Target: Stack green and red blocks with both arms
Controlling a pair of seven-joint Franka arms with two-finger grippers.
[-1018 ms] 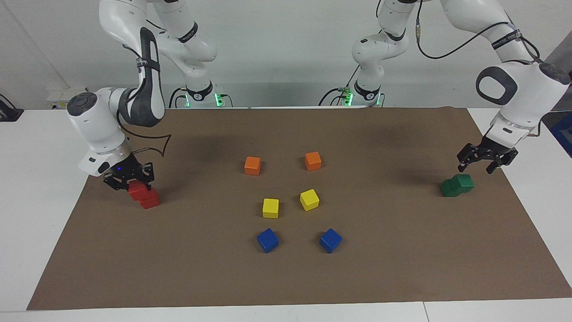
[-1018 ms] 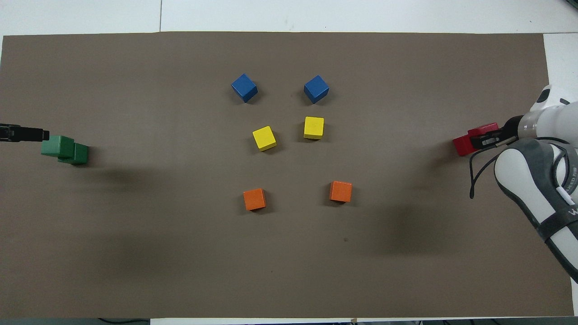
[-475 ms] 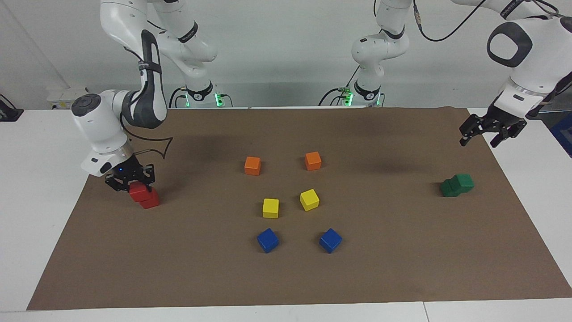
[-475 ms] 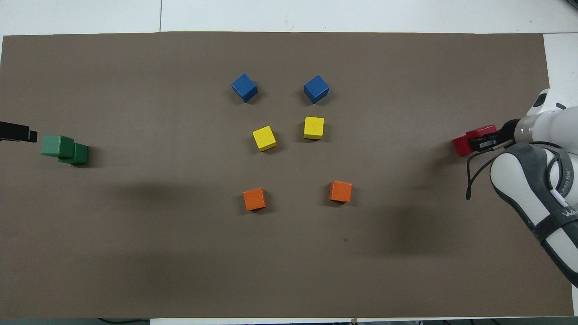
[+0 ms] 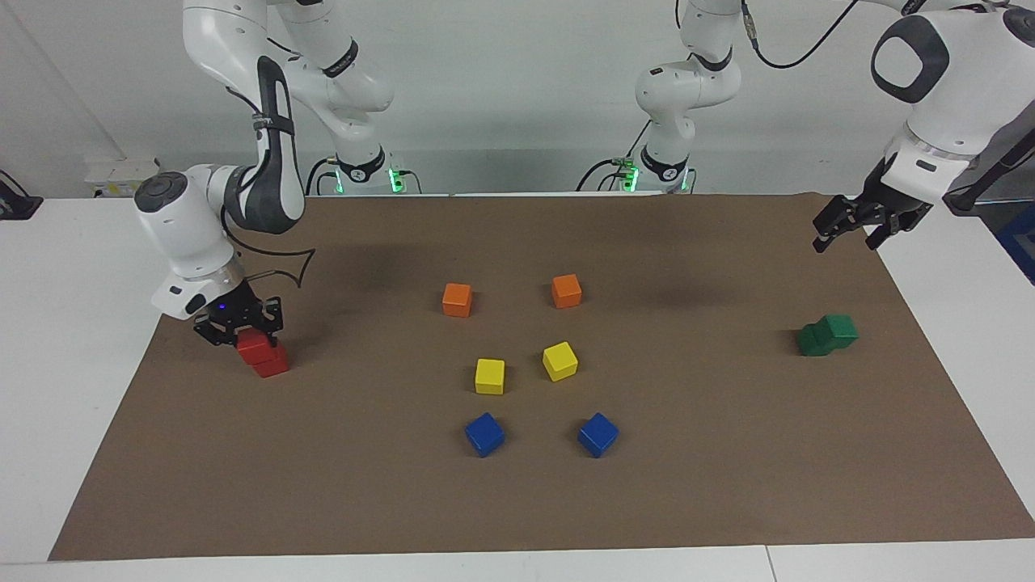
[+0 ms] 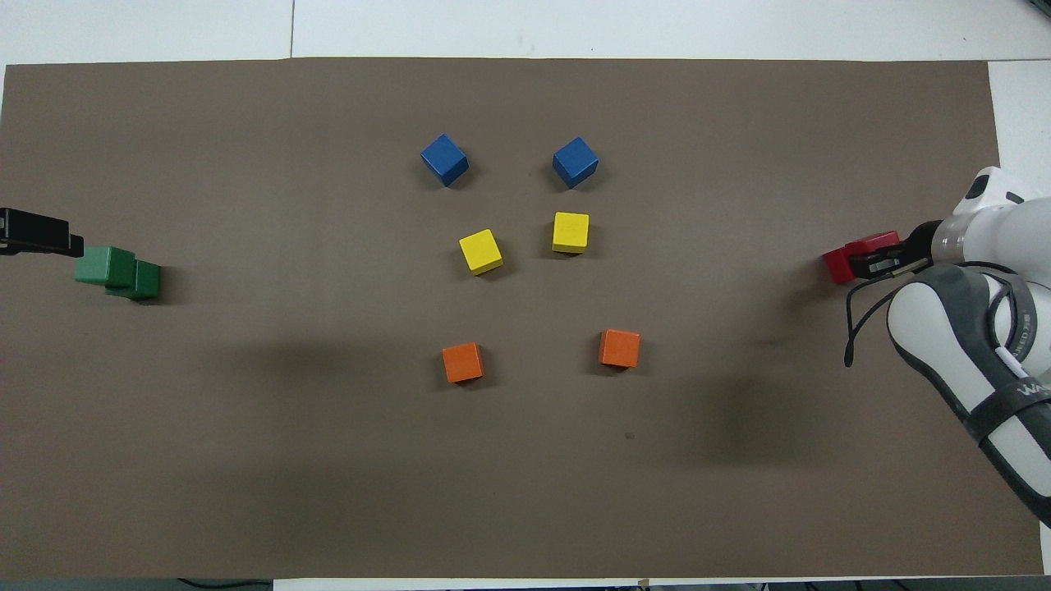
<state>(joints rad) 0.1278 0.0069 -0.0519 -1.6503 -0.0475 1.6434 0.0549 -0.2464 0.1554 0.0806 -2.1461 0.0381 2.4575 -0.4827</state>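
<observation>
Right gripper (image 5: 242,330) is clamped on the upper red block (image 5: 253,345), which sits on the lower red block (image 5: 271,364) at the right arm's end of the brown mat (image 5: 517,501). Left gripper (image 5: 855,229), fingers spread and empty, hangs over the mat's other end, above the green block stack (image 5: 826,335), upper cube offset on the lower.

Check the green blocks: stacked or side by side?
Stacked: the upper green block sits offset on the lower green block, with the left gripper raised clear.
</observation>
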